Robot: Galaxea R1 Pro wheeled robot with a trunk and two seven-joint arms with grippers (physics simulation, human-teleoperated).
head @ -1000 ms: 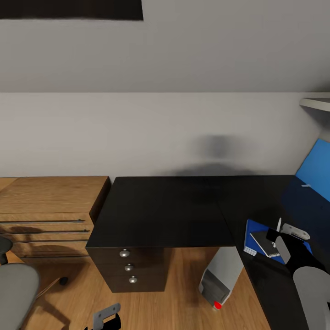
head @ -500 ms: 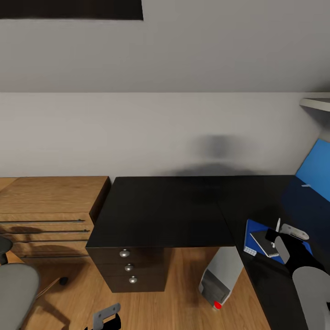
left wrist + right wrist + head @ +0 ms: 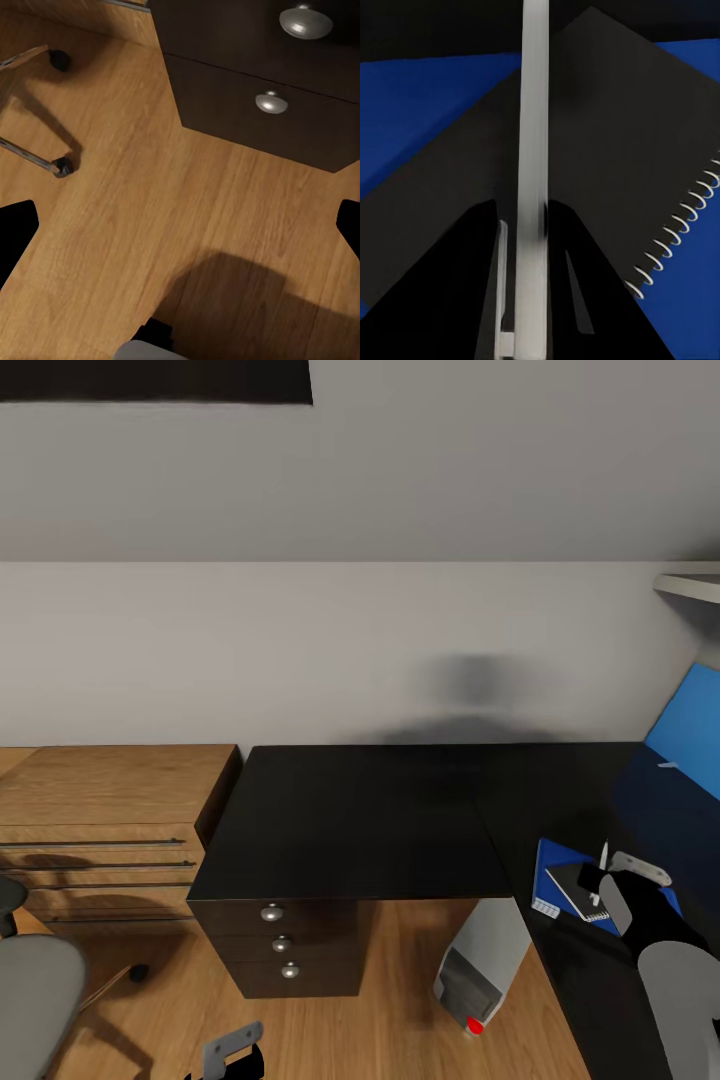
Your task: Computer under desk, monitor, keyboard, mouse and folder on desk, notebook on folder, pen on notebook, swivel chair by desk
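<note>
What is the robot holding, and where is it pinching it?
The right pincer holds the pen, pinched near one end, above the notebook on the folder. The left pincer is open over the floor, holding nothing.

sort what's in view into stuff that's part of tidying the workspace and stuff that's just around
Part of the job:
desk
computer
folder
notebook
pen, held in the right gripper
swivel chair

Just around:
wooden drawer chest
blue wall panel
</note>
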